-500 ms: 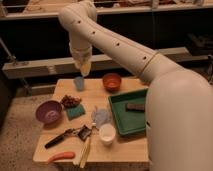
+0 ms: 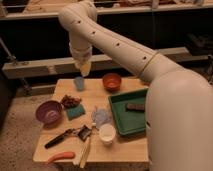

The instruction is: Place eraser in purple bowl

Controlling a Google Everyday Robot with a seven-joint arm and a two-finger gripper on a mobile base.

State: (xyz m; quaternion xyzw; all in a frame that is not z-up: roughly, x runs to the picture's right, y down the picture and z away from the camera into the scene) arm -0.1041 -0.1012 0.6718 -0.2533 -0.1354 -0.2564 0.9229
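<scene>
The eraser point(image 2: 134, 106), a small dark block, lies in the green tray point(image 2: 120, 121) at the right of the wooden table. At the table's left edge sits the purple bowl point(image 2: 49, 111), round with a paler inside. My gripper point(image 2: 85, 65) hangs from the white arm above the table's back edge, over a small blue-grey cup point(image 2: 79, 82). It is well apart from both the eraser and the bowl, and nothing shows in it.
An orange-red bowl point(image 2: 111, 81) stands at the back centre. A brown clump point(image 2: 70, 101) and a teal sponge point(image 2: 76, 112) lie beside the purple bowl. Toward the front are a white cup point(image 2: 106, 133), a black-handled tool point(image 2: 60, 138) and an orange object point(image 2: 61, 156).
</scene>
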